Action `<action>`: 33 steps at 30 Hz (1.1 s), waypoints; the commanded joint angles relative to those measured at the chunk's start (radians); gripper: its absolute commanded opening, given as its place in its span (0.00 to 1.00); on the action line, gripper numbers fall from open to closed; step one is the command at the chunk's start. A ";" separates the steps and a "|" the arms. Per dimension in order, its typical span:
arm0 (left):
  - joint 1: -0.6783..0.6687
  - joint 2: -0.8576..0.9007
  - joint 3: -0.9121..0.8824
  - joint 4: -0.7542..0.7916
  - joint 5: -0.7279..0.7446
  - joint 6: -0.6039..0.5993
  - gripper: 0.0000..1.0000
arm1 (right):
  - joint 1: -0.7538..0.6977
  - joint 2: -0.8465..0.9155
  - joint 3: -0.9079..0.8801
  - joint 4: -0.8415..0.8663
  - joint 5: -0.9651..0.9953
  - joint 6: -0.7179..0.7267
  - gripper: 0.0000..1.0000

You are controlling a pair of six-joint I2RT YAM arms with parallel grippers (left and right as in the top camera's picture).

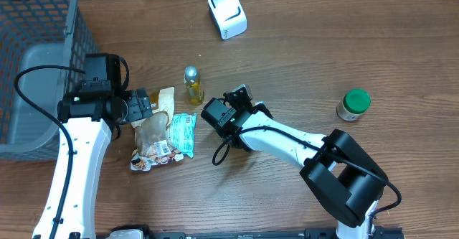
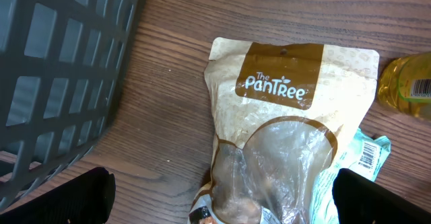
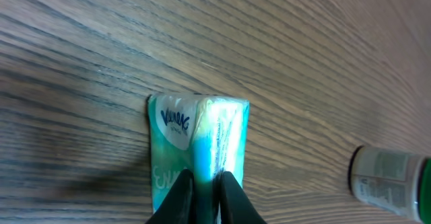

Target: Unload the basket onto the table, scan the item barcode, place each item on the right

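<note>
Looking from overhead, you have the right gripper (image 1: 203, 119) over a teal packet (image 1: 183, 133), which lies flat on the wooden table (image 1: 301, 59) near its middle. Your right wrist view shows the 2 fingers (image 3: 180, 198) drawn almost together, pinching a raised fold that runs along the packet's length. The rest of the packet rests on the wood, with its white oval logo at the far end.

Your left gripper (image 2: 229, 207) is spread wide. Its 2 dark fingertips (image 2: 84, 197) sit in the bottom corners of the left wrist view and nothing is between them. It hangs over a Pantree snack pouch (image 2: 286, 130), which has a brown label and a clear window. The pouch lies just left of a second teal packet and touches it. In that view a barcode shows on the packet's corner, where it peeks out beside the pouch.

A small bottle of yellow liquid with a silver cap (image 1: 192, 85) stands just beyond the second packet. The white barcode scanner (image 1: 226, 13) sits near the far edge of the table, well apart from both packets. A green-lidded jar (image 1: 353, 104) stands off to the right. The gray mesh basket (image 1: 43, 24) fills the far left corner, beside your left arm.
</note>
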 commanded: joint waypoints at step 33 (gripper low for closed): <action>0.002 0.002 0.020 -0.002 0.004 0.015 0.99 | -0.237 -0.040 0.079 -0.037 -0.507 -0.004 0.06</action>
